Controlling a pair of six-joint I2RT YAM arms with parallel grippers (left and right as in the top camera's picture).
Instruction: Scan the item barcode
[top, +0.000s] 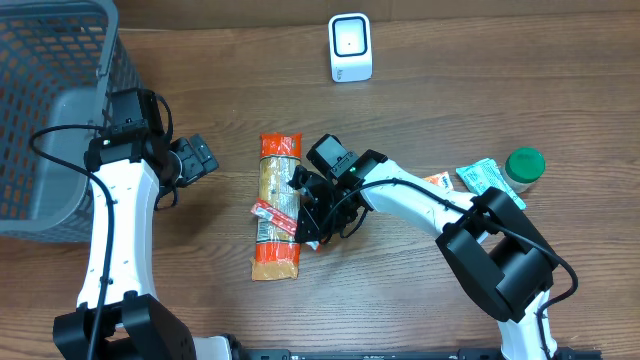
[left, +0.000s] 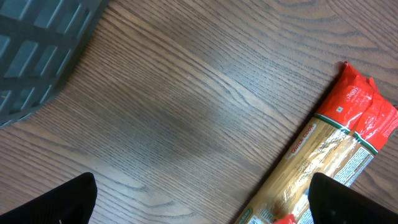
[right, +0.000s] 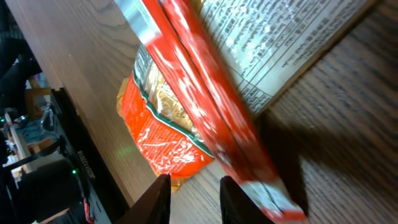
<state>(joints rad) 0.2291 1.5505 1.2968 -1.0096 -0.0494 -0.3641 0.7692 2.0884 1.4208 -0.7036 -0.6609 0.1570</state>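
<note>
A long spaghetti pack (top: 275, 185) with orange-red ends lies flat near the middle of the wooden surface (top: 450, 90), its length running from the far side toward the near edge. A slim red stick packet (top: 268, 211) rests across its printed label. The right end effector (top: 303, 222) is low at the pack's right side, just beside the stick packet. In the right wrist view its dark fingertips (right: 160, 198) stand a narrow gap apart. Only wood and the pack's orange end (right: 161, 143) show in that gap, and the red packet (right: 205, 93) runs diagonally past them over the small print. Whether a fingertip touches the packet cannot be told. The left end effector (top: 203, 157) hovers to the left of the pack, well apart from it, with its jaws spread wide and nothing between them. Its dark fingers (left: 62, 202) sit in the two lower corners of the left wrist view, the left one over bare wood and the right one in front of the pack. The white barcode scanner (top: 350, 47) stands upright at the far edge, well apart from the pack. A grey mesh basket (top: 30, 60) fills the far left corner. At the right, a green-lidded jar (top: 524, 166) stands beside some sachets (top: 482, 177).
</note>
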